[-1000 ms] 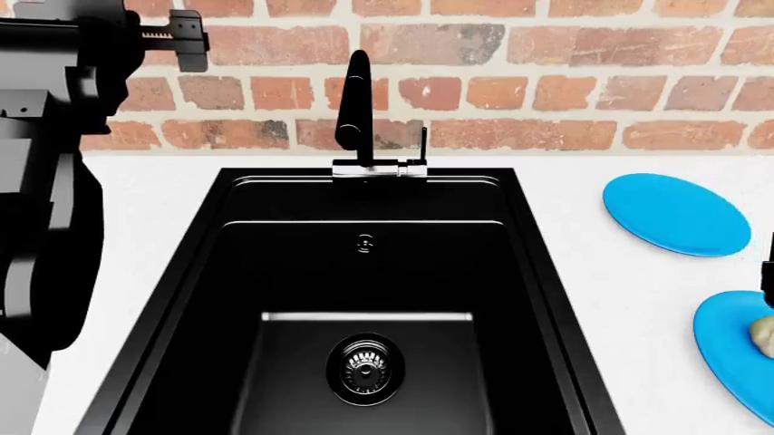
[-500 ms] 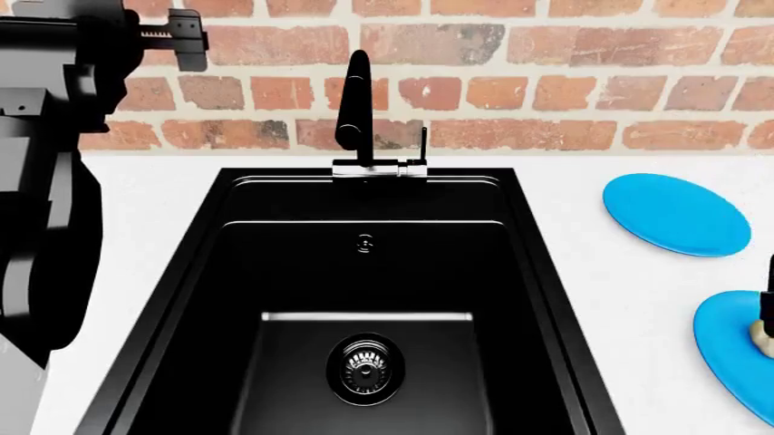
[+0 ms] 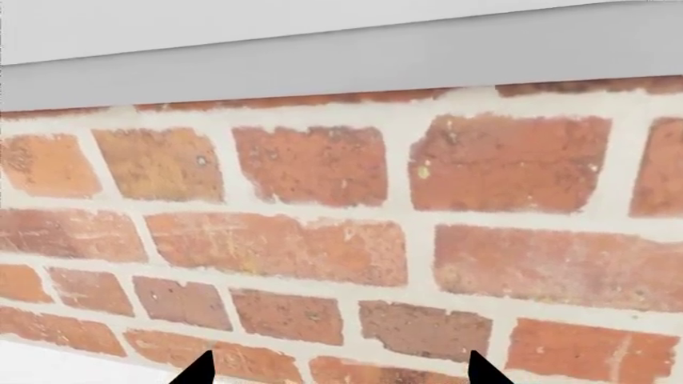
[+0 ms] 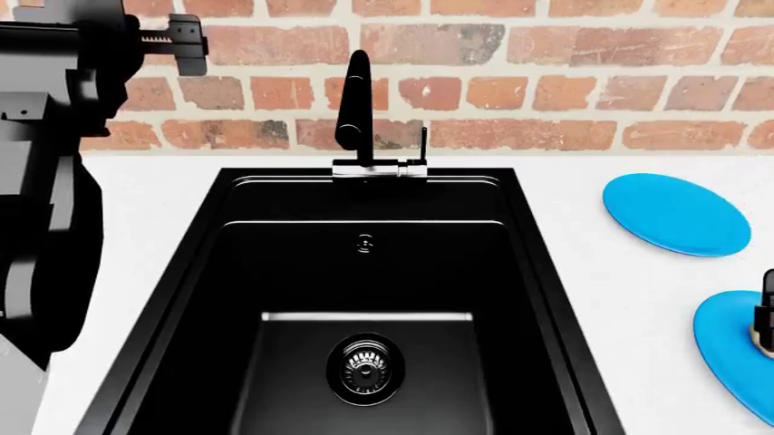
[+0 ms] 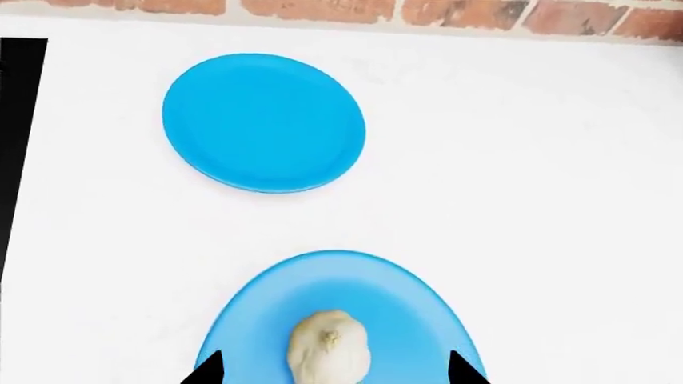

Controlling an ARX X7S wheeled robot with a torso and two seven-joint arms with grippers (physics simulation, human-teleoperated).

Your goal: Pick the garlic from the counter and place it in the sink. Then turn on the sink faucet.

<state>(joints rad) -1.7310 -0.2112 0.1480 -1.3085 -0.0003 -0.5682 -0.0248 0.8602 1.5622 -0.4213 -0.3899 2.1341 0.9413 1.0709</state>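
The garlic (image 5: 329, 348) is a small cream bulb lying on a blue plate (image 5: 256, 312) on the white counter (image 5: 533, 160). My right gripper (image 5: 333, 372) is open above it, one fingertip on each side of the bulb and not touching it. In the head view the right gripper (image 4: 766, 313) shows at the right edge and hides almost all of the garlic. The black sink (image 4: 362, 272) with its metal drain (image 4: 364, 366) is in the middle. The black faucet (image 4: 353, 100) and its thin lever (image 4: 422, 145) stand behind it. My left gripper (image 3: 338, 372) is open and empty, facing the brick wall.
A second blue plate (image 4: 677, 214) lies on the counter farther back; it also shows in the right wrist view (image 5: 264, 122). My left arm (image 4: 49, 181) is raised at the sink's left. A brick wall (image 4: 545, 82) runs behind the counter.
My right gripper has moved in over the garlic, which showed at the head view's right edge before and is now covered. The left arm has not moved.
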